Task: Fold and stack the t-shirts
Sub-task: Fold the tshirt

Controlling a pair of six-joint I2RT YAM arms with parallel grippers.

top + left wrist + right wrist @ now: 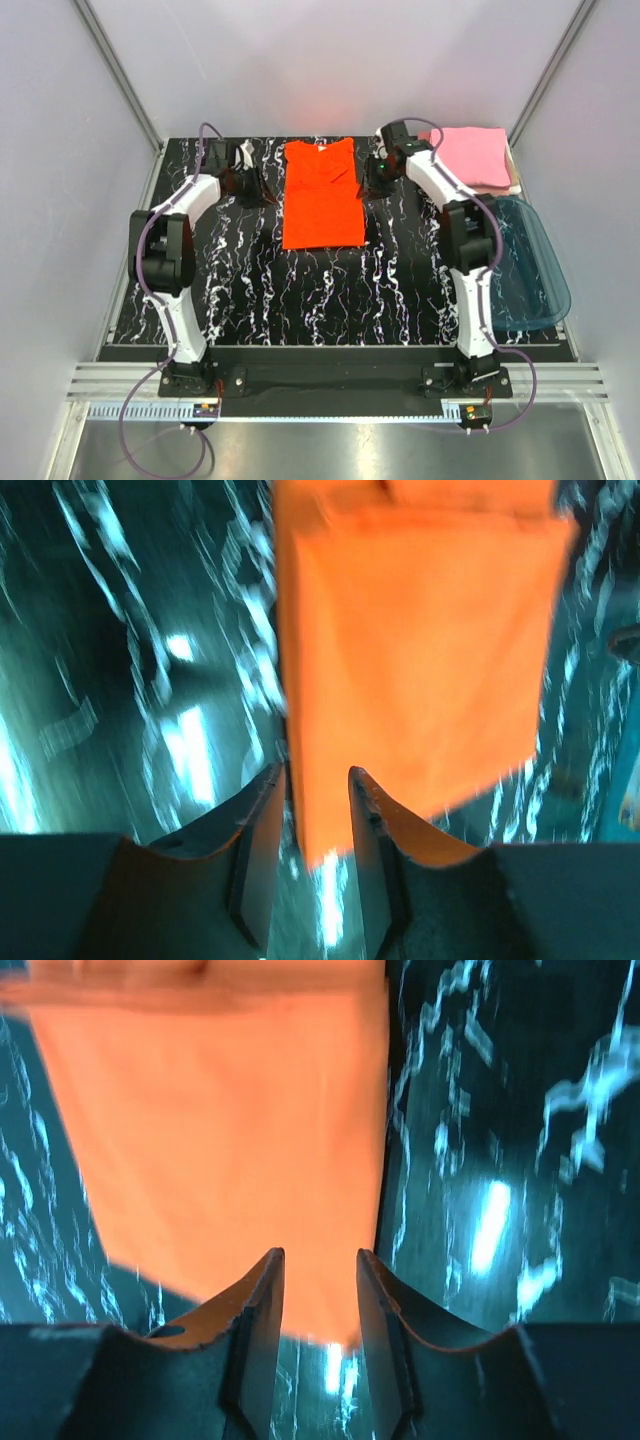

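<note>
Blurrily, orange-red t-shirt (322, 200) cut off in wrist views, left pincer (316, 772) and right pincer (320, 1254) narrowly parted.

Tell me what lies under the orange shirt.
The orange-red t-shirt lies flat on the black marbled table; only tabletop shows around it. Whatever is beneath the cloth is covered.

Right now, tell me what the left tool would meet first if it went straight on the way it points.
Most likely the orange-red t-shirt: its near edge lies just beyond the left tool, though the tool's height above it is unclear.
</note>
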